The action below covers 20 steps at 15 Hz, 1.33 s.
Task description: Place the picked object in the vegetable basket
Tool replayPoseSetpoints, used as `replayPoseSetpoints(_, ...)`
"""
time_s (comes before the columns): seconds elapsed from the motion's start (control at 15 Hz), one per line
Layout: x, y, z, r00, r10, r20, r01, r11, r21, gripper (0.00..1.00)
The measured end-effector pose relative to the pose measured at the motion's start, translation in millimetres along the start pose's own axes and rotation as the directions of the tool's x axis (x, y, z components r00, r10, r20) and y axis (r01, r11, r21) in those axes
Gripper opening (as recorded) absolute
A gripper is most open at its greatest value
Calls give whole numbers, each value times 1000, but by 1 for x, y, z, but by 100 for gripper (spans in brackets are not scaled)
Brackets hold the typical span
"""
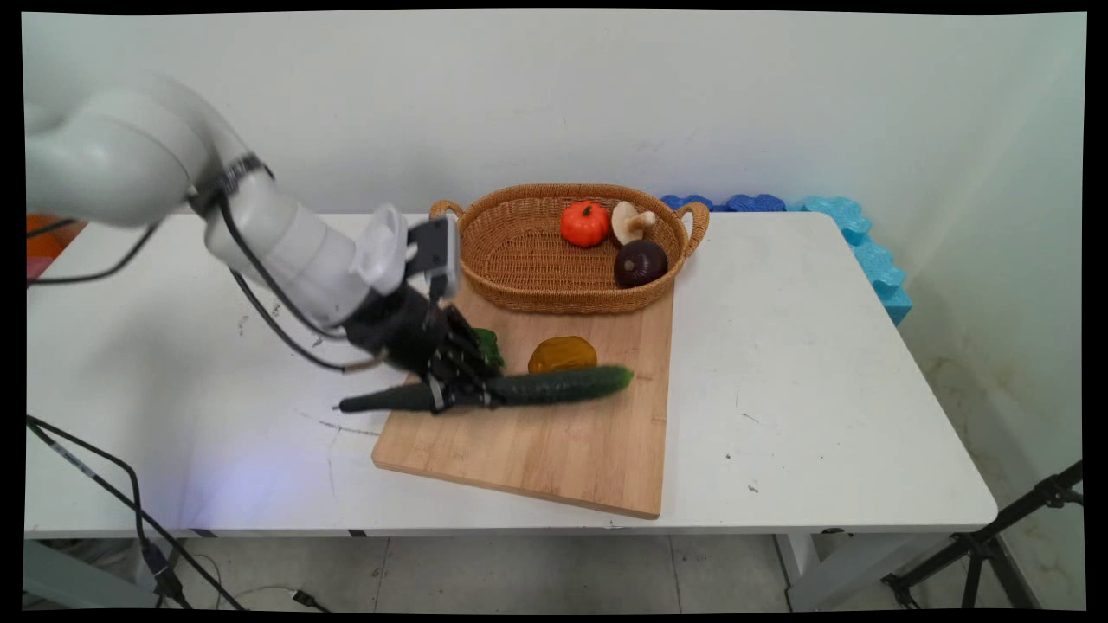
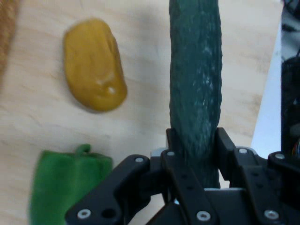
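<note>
One long dark green cucumber (image 1: 554, 386) sits clamped crosswise in the gripper (image 1: 456, 391), held left of its middle just above the cutting board (image 1: 554, 450). It looks stiff and bumpy, likely to tilt. Yellow potato (image 2: 95, 65) and green pepper (image 2: 65, 185) lie beside it.

Wood, wicker and smooth produce on a white desk

The pale wooden cutting board (image 1: 554, 450) shows fine straight grain and a matt finish; behind it the oval woven wicker basket (image 1: 519, 260) is rough and ribbed. Above the board, the long dark green cucumber (image 2: 196, 75) has a dull, faintly pebbled skin with whitish flecks, clamped in the black hand (image 2: 193, 143) of matt plastic links with small shiny metal screws. Beside the cucumber, the mustard-yellow potato-shaped piece (image 2: 93, 65) looks smooth and slightly glossy, the green pepper (image 2: 65, 187) smooth. The white desk (image 1: 822, 363) is smooth, scuffed with dark marks.
</note>
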Motion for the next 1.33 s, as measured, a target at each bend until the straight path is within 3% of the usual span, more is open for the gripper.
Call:
replayPoseSetpoints(0.27,22,-15,-32,999,-38,-17,38,999,4,0)
replayPoseSetpoints(0.67,58,-60,-70,989,-139,-52,141,989,53,0)
replayPoseSetpoints(1.07,85,-108,-76,965,-252,-69,259,958,127,0)
replayPoseSetpoints(1.33,97,-142,-60,951,-304,-50,308,932,189,0)
